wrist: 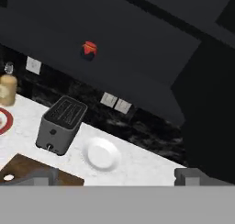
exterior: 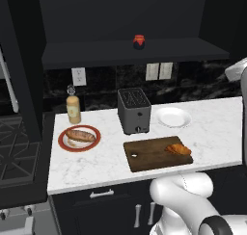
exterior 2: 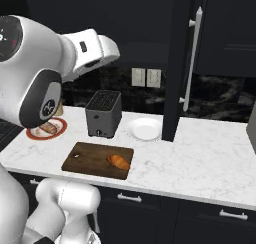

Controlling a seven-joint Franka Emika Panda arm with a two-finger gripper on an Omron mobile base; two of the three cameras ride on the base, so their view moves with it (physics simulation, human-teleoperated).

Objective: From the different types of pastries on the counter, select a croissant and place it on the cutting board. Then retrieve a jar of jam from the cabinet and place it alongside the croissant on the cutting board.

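The small orange-brown croissant (exterior: 178, 149) (exterior 2: 119, 161) lies on the right part of the dark wooden cutting board (exterior: 149, 157) (exterior 2: 90, 158) at the front of the white counter (exterior: 212, 128). The red jar of jam (exterior: 139, 42) (wrist: 89, 50) stands on the open shelf ledge of the dark cabinet (exterior: 96, 56), above the toaster. The other pastry, a brown roll (exterior: 80, 135) (exterior 2: 48, 128), rests on a red plate. My gripper (wrist: 117, 178) is open and holds nothing; it hangs high above the counter and faces the shelf from some distance. The board's corner (wrist: 20, 171) shows beside its left fingertip (wrist: 43, 176).
A grey toaster (exterior: 133, 110) (exterior 2: 104, 113) (wrist: 61, 125) stands behind the board, with a white plate (exterior: 173, 117) (exterior 2: 145, 129) (wrist: 103, 154) to its right. A tan bottle (exterior: 73, 109) (wrist: 7, 90) stands at the back left. A stove (exterior: 17, 152) borders the counter's left end.
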